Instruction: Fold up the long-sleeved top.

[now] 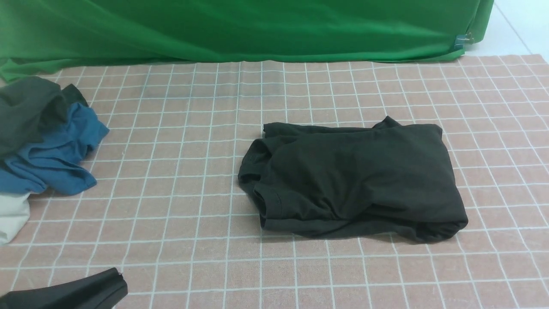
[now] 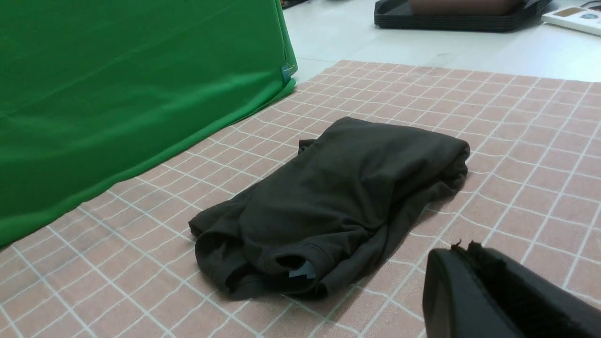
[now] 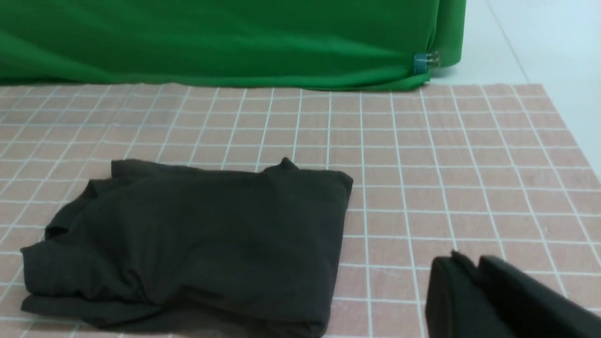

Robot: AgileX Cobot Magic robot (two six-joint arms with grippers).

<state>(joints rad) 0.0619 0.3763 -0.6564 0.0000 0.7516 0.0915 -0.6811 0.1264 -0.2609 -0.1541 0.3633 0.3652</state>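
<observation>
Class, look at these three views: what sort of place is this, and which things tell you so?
Probably a robot test bench for folding clothes: a green backdrop, a gridded pink cloth over the table, and a folded black top beside a pile of spare garments.

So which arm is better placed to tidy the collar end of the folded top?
Left, probably. The long-sleeved top lies folded with its collar opening turned toward the robot's left, and the left gripper, shut and empty, sits near that end. The right gripper is off the opposite edge.

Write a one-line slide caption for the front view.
Folded black top lies on the checked cloth, a heap of other clothes at the left, green backdrop behind.
</observation>
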